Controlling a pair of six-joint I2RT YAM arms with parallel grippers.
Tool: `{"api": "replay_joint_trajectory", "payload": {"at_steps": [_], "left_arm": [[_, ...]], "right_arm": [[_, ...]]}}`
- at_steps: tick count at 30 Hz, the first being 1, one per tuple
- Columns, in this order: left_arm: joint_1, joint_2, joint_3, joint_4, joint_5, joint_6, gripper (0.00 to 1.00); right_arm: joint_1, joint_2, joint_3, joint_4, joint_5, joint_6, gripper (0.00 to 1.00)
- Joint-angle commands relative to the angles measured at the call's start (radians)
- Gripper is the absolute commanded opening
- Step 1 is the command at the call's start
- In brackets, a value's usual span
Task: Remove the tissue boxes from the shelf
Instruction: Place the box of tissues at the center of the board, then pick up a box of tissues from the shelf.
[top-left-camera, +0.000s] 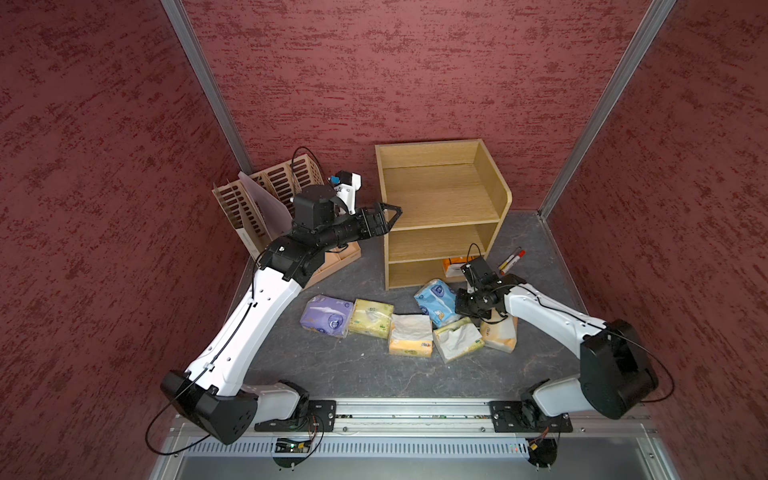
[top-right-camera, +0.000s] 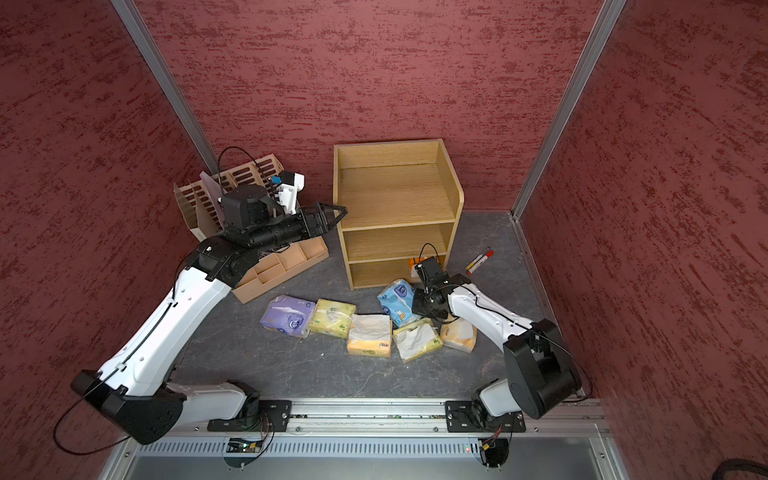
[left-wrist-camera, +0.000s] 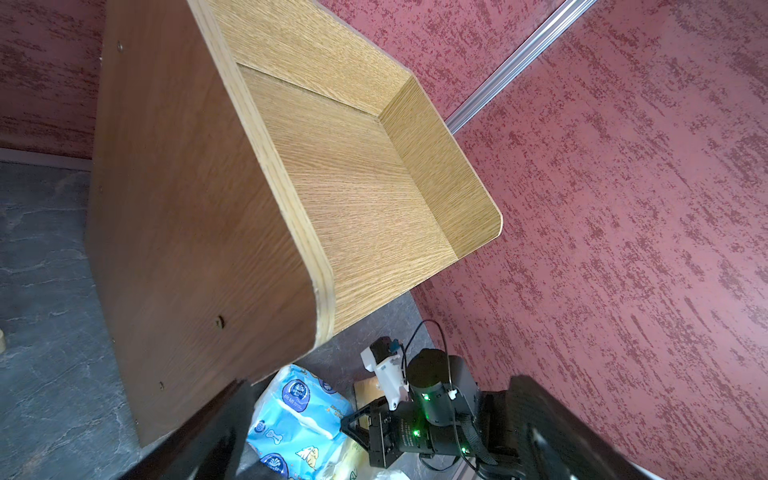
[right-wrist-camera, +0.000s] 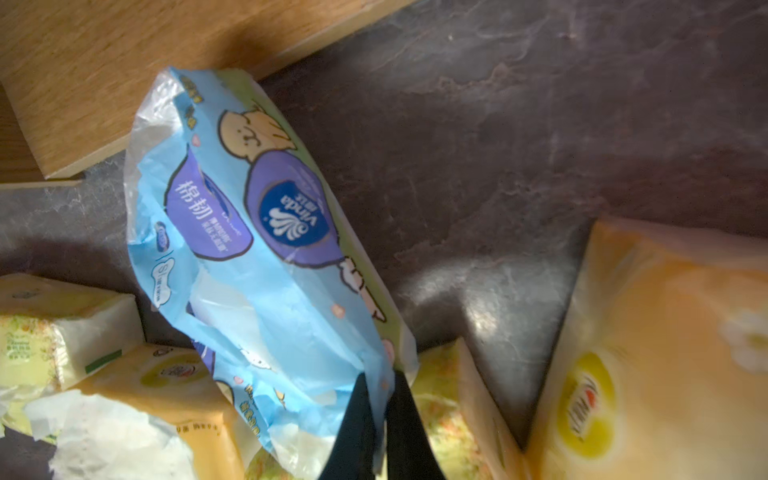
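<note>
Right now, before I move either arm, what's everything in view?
shelf: one, oak, back wall.
orange pack: one, orange, bottom tier.
blue pack: one, blue, in right gripper.
other packs: five, in a row: purple pack, green pack, yellow pack, second green pack, cream pack.
file organizer: one, beige, back left.
tray: one, tan, under left arm.
markers: two, one red-capped, right of shelf.
table: one, dark grey.
left gripper: one, black, open by shelf top.
right gripper: one, black, shut on blue pack.

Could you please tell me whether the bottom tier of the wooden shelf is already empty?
No, a bright orange tissue pack sits inside the bottom tier of the shelf, near its right side panel, as both top views show.
</note>
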Motion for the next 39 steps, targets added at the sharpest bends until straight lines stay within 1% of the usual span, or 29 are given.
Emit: {"api": "replay_joint_trajectory", "payload": {"at_steps": [1, 8, 13, 14, 16, 18, 21, 23, 25, 28, 30, 31, 34, 36, 39], "left_arm": [[-0.007, -0.008, -0.013, 0.025, 0.003, 0.021, 1.0], [-0.009, -0.009, -0.009, 0.024, 0.009, 0.025, 1.0], [-0.009, -0.014, -0.008, 0.014, 0.008, 0.036, 1.0], [-0.009, -0.014, -0.008, 0.014, 0.009, 0.036, 1.0], [-0.009, -0.012, -0.011, 0.016, 0.01, 0.033, 1.0], [-0.009, -0.012, -0.014, 0.02, 0.011, 0.028, 1.0], [-0.01, -0.011, -0.015, 0.026, 0.012, 0.023, 1.0], [-0.009, -0.011, -0.015, 0.029, 0.01, 0.023, 1.0], [-0.009, -0.012, -0.014, 0.028, 0.009, 0.023, 1.0], [-0.009, -0.011, -0.012, 0.03, 0.004, 0.027, 1.0], [-0.009, -0.008, -0.011, 0.037, 0.004, 0.027, 1.0], [-0.009, -0.004, -0.009, 0.04, 0.004, 0.028, 1.0], [-0.009, 0.019, 0.008, 0.047, 0.011, 0.026, 1.0], [-0.01, 0.04, 0.024, 0.047, 0.023, 0.025, 1.0], [-0.015, 0.066, 0.046, 0.048, 0.033, 0.027, 1.0]], "right_arm": [[0.004, -0.004, 0.024, -0.115, 0.07, -0.1, 0.0], [0.005, 0.005, 0.029, -0.133, 0.033, -0.19, 0.0], [0.004, -0.003, 0.026, -0.112, -0.006, -0.204, 0.0], [0.003, -0.004, 0.029, -0.104, -0.014, -0.201, 0.01], [0.004, -0.009, 0.032, -0.084, -0.042, -0.193, 0.11], [0.006, -0.017, 0.035, -0.064, -0.069, -0.176, 0.26], [0.006, -0.041, 0.027, -0.039, -0.083, -0.143, 0.41], [0.006, -0.069, 0.02, -0.035, -0.067, -0.12, 0.49], [0.006, -0.105, 0.011, -0.036, -0.041, -0.094, 0.51], [0.006, -0.204, -0.005, -0.025, 0.026, -0.029, 0.51], [0.0, -0.276, -0.019, -0.02, 0.077, 0.046, 0.53], [-0.009, -0.309, -0.034, -0.003, 0.073, 0.097, 0.53], [-0.027, -0.386, -0.123, 0.135, 0.009, 0.249, 0.53], [-0.029, -0.406, -0.193, 0.24, 0.006, 0.366, 0.53], [-0.029, -0.413, -0.313, 0.461, 0.015, 0.53, 0.53]]}}
